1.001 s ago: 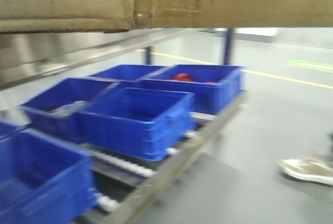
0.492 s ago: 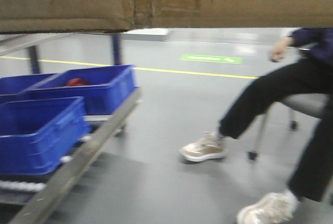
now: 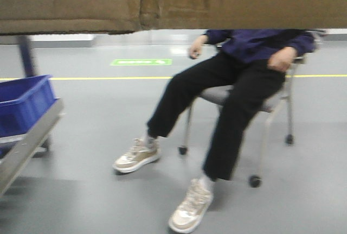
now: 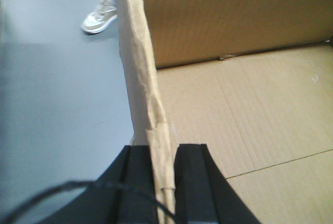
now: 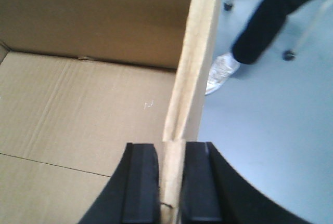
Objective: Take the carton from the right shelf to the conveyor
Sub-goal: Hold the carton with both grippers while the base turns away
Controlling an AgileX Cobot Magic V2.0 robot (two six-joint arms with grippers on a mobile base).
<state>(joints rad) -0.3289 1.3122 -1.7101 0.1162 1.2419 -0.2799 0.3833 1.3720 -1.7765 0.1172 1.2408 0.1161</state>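
In the front view, the carton is seen from below. It is held up high, so the top of the picture is filled by its brown underside. Under it a person in black trousers and pale shoes is seated on a chair with wheels, on the grey floor. A blue bin is seen at the left on a metal rail. In the left wrist view, the left gripper is squeezed tight on the carton's thin side wall, with one black finger outside the box and one inside. In the right wrist view, the right gripper is clamped on the other side wall in the same way. The bare cardboard bottom of the box is seen on one side, and a leg and shoe on the other.
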